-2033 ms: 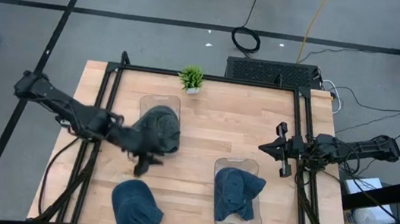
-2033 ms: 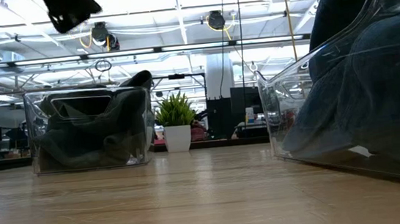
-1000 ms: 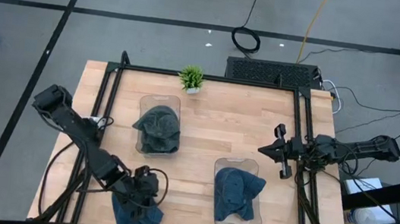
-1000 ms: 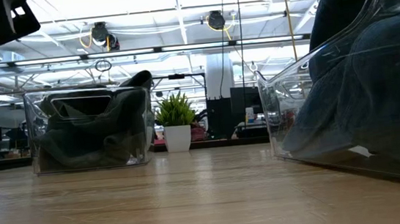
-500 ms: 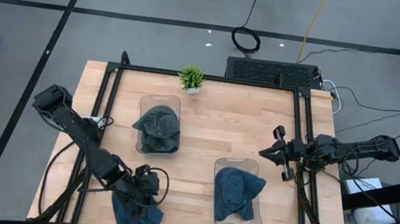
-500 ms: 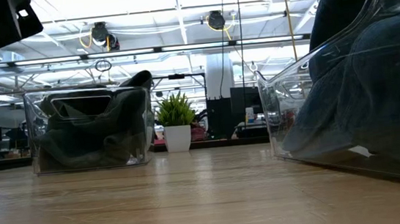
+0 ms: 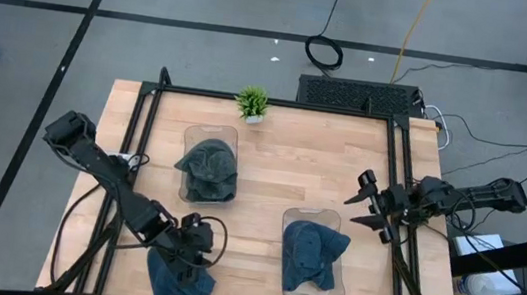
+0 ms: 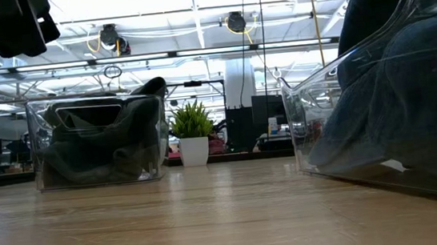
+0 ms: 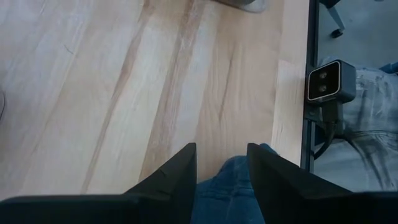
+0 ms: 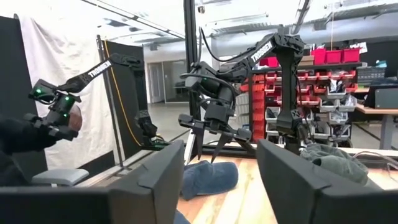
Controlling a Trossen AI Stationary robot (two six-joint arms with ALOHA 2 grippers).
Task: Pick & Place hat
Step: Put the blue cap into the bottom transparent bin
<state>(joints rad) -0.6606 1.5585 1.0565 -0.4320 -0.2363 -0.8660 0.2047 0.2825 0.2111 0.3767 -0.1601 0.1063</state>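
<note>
Denim hat [image 7: 177, 280] on table [image 7: 272, 159], directly below left gripper [image 7: 192, 253]; fingers [image 9: 180, 171] part-open, straddling its crown, not closed on it. Right gripper [image 7: 369, 206] open, empty.

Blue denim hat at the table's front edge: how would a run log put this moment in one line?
loose blue denim hat: on wooden table, unboxed | left gripper: above it, jaws open | right gripper: waiting at right edge, jaws open

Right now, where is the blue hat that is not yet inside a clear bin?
In the high view, the loose blue hat lies on the table's near left edge, left of the bin holding another blue hat. The left gripper is just above it.
</note>
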